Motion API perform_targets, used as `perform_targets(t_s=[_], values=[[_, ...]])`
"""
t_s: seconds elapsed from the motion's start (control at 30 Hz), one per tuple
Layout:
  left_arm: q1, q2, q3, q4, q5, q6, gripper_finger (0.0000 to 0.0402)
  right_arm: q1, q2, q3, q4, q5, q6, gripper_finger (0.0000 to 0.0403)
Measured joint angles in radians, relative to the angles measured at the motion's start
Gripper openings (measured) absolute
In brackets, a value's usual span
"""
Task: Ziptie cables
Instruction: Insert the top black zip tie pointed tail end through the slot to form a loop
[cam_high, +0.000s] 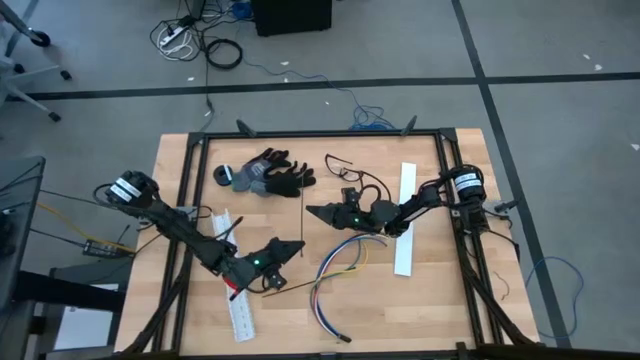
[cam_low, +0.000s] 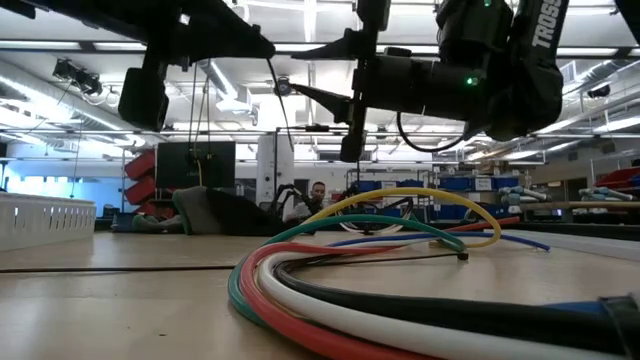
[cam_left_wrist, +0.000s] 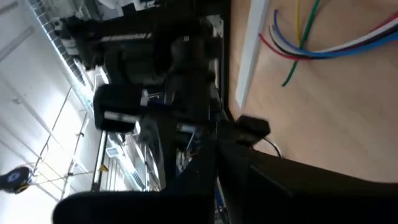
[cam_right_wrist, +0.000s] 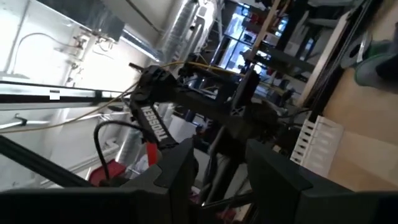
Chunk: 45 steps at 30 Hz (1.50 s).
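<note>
Two grippers are raised above the table, with the cables (cam_high: 338, 272) lying loose on the wood between and slightly nearer than them. In the high view the left gripper (cam_high: 296, 247) sits left of the bundle with its fingers pressed together and a thin dark rod apparently held between them. The right gripper (cam_high: 312, 211) sits farther back, just beyond the far ends of the wires. Its fingers stand partly apart and hold nothing.

Position of the cables: centre of the table, near side, right of one white slotted strip (cam_high: 234, 275) and left of the second white strip (cam_high: 404, 218). The wires are fanned, not gathered. Their far ends spread toward the right gripper, and the strands curve together toward the near edge.

Governing relation: the long axis of the bundle runs roughly far-right to near-left, curving near. The left gripper is just beside the curved mid-section; the right gripper is closer to the spread far ends. Judged from this layout, gathering the strands falls most naturally to the left arm at mid-length.

A pair of gloves (cam_high: 268, 175) lies at the far side, well apart from the work.
</note>
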Motion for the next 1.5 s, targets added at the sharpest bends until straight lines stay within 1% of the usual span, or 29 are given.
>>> perform_targets(t_s=[0.17,0.27,0.5,0.63,0.8,0.97,1.07,1.17,1.27,1.5], values=[[-0.017,0.023,0.054,0.003,-0.005,0.000,0.0000,-0.023,0.000,-0.007,-0.026,-0.016,-0.004,0.0142],[-0.026,0.023,0.064,0.003,-0.007,-0.001,0.0000,-0.032,0.000,-0.026,-0.029,-0.026,0.018,0.0142],[-0.043,0.023,0.064,0.000,-0.011,-0.011,0.0000,-0.041,0.000,-0.040,-0.028,-0.025,0.013,0.0142],[-0.046,0.023,0.064,0.001,-0.010,-0.038,0.0000,-0.065,0.000,-0.039,-0.020,-0.025,0.010,0.0142],[-0.046,0.023,0.064,0.001,-0.010,-0.074,0.0000,-0.096,0.000,-0.038,-0.032,-0.048,0.011,0.0139],[-0.046,0.023,0.064,0.000,-0.014,-0.078,0.0000,-0.109,0.000,-0.038,-0.079,-0.081,0.056,0.0131],[-0.046,0.023,0.064,-0.006,-0.019,-0.077,0.0000,-0.095,0.000,-0.038,-0.092,-0.081,0.064,0.0129],[-0.046,0.023,0.063,-0.046,-0.020,-0.077,0.0000,-0.087,0.000,-0.038,-0.090,-0.074,0.061,0.0128],[-0.045,0.030,0.062,-0.055,-0.021,-0.079,0.0000,-0.092,0.000,-0.038,-0.089,-0.059,0.054,0.0127],[-0.045,0.065,0.062,-0.060,-0.026,-0.080,0.0000,-0.118,0.000,-0.038,-0.089,-0.062,0.053,0.0127]])
